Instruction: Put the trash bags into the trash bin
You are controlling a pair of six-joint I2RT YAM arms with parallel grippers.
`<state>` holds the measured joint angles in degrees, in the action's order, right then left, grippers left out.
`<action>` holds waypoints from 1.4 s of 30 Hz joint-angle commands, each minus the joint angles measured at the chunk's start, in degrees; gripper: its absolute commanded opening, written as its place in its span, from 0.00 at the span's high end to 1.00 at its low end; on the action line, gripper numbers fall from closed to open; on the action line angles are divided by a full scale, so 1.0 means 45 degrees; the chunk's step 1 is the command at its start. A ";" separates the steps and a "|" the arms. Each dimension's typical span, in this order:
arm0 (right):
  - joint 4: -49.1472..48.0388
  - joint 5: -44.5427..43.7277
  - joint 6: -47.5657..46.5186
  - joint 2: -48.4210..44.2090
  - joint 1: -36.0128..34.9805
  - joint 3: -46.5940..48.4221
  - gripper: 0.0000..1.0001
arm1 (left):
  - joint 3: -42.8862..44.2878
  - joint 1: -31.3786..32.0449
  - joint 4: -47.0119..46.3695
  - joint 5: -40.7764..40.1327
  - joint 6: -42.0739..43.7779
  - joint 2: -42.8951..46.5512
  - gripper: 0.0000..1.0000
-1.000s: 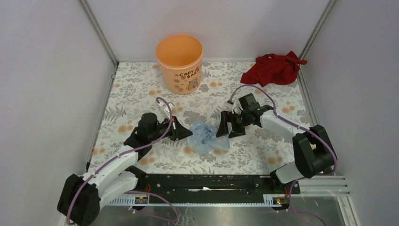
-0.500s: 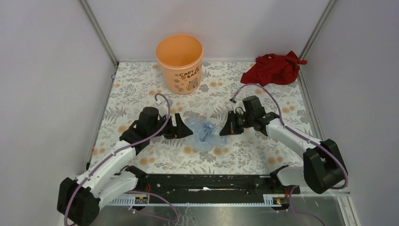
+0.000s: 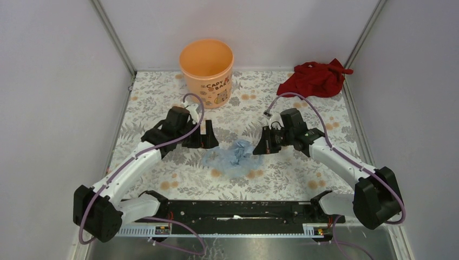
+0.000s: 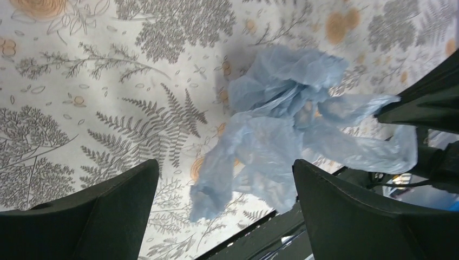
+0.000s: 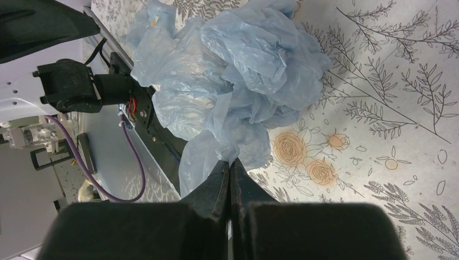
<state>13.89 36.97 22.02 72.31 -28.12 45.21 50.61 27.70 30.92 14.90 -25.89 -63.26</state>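
— Top external view: where does the trash bag (image 3: 234,156) sit?
— On the table (image 3: 162,108), crumpled, near the middle. It lies between the two arms and well apart from the trash bin (image 3: 208,89), which stands upright at the far edge, left of centre.
— So nothing is done yet?
— I judge the job barely begun, since the bag is outside the bin. The pinch is made; lifting, carrying far-left and dropping remain.
— Who has it?
— The right end effector (image 5: 230,169) has its fingers pressed together on a fold at the bag's right edge. The left end effector (image 4: 224,162) stands spread wide, holding nothing, just left of the bag.
— Anything unclear?
— How much film sits in that pinch is hidden between the fingers. Whether the heap is one bag or several, I cannot tell. The bin's floor shows only partly from above; what shows is bare orange.
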 commanded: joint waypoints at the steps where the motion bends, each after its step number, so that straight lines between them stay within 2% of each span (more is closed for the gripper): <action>1: 0.0418 0.0050 -0.0588 -0.0319 -0.0106 0.0583 1.00 | -0.0074 -0.0002 0.0710 -0.0003 0.0945 -0.0518 0.01; 3: 0.0413 0.0037 -0.0651 -0.0344 -0.0106 0.0545 1.00 | -0.0460 -0.0204 0.0297 0.0565 0.0800 -0.0826 0.01; 9: 0.0392 -0.0061 -0.0593 -0.0613 -0.0100 0.0295 1.00 | -0.2848 -0.0581 -0.2918 0.4421 -0.1002 -0.0259 0.01; 12: 0.0256 -0.0048 -0.0500 -0.0726 -0.0116 0.0062 1.00 | -0.3693 -0.0571 -0.4080 0.4704 -0.1912 -0.0394 0.07; 14: 0.0312 -0.0096 -0.0528 -0.0737 -0.0111 -0.0021 1.00 | -0.3746 -0.0573 -0.4131 0.4514 -0.2034 -0.0632 0.18; 18: 0.0472 -0.0361 -0.0543 -0.0821 -0.0111 -0.0221 1.00 | -0.3956 -0.0551 -0.4844 0.4258 -0.2433 -0.0210 0.47; 22: 0.0574 -0.0890 -0.0190 -0.0818 -0.0108 -0.0330 1.00 | -0.4015 -0.0537 -0.5424 0.4524 -0.2642 -0.0090 0.85; 24: 0.0833 -0.1440 0.0026 -0.0783 -0.0117 -0.0198 1.00 | -0.3852 -0.0505 -0.5434 0.4408 -0.2614 -0.0208 0.99; 26: 0.1222 -0.2379 0.0332 -0.0666 -0.0116 0.0010 1.00 | -0.3551 -0.0355 -0.5304 0.3899 -0.2551 -0.0293 1.00; 30: 0.2157 -0.4052 0.1086 -0.0301 -0.0091 0.0608 1.00 | -0.2604 0.0474 -0.4959 0.1913 -0.2407 -0.0252 1.00; 33: 0.2849 -0.5664 0.1775 0.0247 0.0236 0.1593 1.00 | -0.1229 0.1632 -0.4922 -0.0342 -0.2236 -0.0689 1.00; 35: 0.4209 -0.5665 0.1382 0.1070 0.0996 0.4076 1.00 | 0.1279 0.2233 -0.3859 -0.1505 -0.1452 -0.1720 1.00; 37: 0.6521 -0.6513 0.0670 0.1697 0.1316 0.8209 1.00 | 0.5181 0.3312 -0.2060 -0.3250 -0.0295 -0.2390 1.00; 39: 0.7521 -0.6913 0.0300 0.1295 0.1230 1.1700 1.00 | 0.7740 0.5030 -0.2270 -0.5370 0.0927 -0.1845 1.00; 41: 0.6345 -0.6831 0.0082 -0.0250 0.0868 1.2789 1.00 | 0.8157 0.6290 -0.3719 -0.5815 0.1706 -0.0748 1.00; 42: 0.4933 -0.6260 -0.0137 -0.1412 0.0718 1.2031 1.00 | 0.7854 0.6444 -0.4169 -0.5862 0.1666 -0.0258 1.00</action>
<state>40.03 9.34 25.08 82.63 -22.55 92.51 80.40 49.01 19.27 -0.23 -26.81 -76.18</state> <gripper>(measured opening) 0.017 0.004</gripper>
